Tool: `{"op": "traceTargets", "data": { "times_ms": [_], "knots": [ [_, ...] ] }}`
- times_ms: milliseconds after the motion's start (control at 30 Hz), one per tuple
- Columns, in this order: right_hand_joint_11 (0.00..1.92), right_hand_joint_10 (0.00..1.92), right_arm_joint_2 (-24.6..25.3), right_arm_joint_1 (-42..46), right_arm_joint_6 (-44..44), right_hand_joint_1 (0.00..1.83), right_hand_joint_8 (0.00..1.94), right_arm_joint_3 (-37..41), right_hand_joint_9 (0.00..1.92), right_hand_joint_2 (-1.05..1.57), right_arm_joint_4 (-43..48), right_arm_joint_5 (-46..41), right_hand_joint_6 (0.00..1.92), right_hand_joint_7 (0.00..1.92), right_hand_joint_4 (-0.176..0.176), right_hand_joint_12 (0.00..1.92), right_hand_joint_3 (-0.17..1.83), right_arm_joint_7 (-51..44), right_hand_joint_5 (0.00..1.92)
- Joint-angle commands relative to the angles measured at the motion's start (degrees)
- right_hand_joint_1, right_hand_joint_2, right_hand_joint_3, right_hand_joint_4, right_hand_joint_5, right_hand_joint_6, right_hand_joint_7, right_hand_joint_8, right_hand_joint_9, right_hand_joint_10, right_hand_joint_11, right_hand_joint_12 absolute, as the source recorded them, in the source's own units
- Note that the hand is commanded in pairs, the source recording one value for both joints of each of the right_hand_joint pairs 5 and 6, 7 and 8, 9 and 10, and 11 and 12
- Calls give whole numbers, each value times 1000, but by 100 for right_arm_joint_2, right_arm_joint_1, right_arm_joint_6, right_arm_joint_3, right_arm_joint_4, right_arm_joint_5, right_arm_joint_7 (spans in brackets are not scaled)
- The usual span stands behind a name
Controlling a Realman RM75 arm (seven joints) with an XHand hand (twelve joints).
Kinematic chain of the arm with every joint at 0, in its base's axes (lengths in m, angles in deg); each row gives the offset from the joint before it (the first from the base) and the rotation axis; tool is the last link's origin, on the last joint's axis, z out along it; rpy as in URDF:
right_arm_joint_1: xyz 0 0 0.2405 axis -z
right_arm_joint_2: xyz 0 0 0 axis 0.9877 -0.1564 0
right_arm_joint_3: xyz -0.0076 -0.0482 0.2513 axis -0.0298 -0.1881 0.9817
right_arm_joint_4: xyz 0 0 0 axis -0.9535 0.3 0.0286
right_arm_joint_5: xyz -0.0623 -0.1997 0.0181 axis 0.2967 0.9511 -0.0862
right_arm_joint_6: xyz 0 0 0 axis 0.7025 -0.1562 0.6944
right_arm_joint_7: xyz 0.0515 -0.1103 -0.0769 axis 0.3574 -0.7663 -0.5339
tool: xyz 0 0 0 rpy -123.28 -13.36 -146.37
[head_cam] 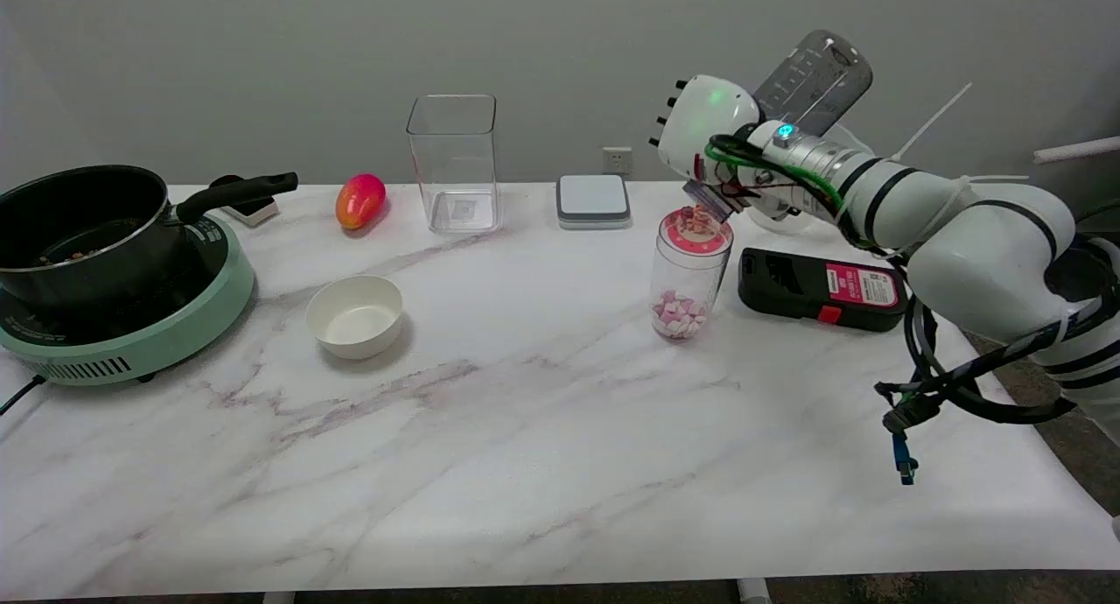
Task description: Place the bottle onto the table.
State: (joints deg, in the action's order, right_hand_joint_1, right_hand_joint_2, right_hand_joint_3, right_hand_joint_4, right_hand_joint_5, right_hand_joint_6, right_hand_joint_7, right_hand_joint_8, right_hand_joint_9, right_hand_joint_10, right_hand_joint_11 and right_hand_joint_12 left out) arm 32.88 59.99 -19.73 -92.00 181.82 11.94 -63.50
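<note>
A clear plastic bottle (687,276) with a red-and-pink rim stands on the marble table (525,429), right of the middle. Pink and white cubes lie at its bottom. My right hand (704,144) hangs directly over it, its white back towards the camera. The fingertips (700,208) are above the bottle's mouth and do not hold it. Most of the fingers are hidden behind the hand's back. The bottle's base looks to be touching the tabletop.
A black device with a red label (818,291) lies just right of the bottle. Behind are a grey-white box (593,201), a tall clear container (455,162) and a mango (360,200). A white bowl (355,315) and a pot on a green cooker (114,271) sit to the left.
</note>
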Motion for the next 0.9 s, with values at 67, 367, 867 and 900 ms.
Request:
{"op": "traceTargets", "data": {
  "times_ms": [67,367,867,900],
  "knots": [
    [1061,1308,47,496,-1632,1471,1413,1093,1308,328,-8,-1057,1202,1413,0,1061,1338,447,1202],
    [1040,1282,384,2314,-3009,1486,1387,2301,1282,228,-16,-1162,1170,1387,0,1040,1442,943,1170],
    [975,1251,1701,4308,-7300,1529,1328,1799,1251,-60,-48,-2578,1025,1328,0,975,1762,517,1025],
    [973,1250,1701,4316,-7549,1532,1326,1647,1250,-67,-48,-2644,1015,1326,0,973,1769,458,1015]
  ]
}}
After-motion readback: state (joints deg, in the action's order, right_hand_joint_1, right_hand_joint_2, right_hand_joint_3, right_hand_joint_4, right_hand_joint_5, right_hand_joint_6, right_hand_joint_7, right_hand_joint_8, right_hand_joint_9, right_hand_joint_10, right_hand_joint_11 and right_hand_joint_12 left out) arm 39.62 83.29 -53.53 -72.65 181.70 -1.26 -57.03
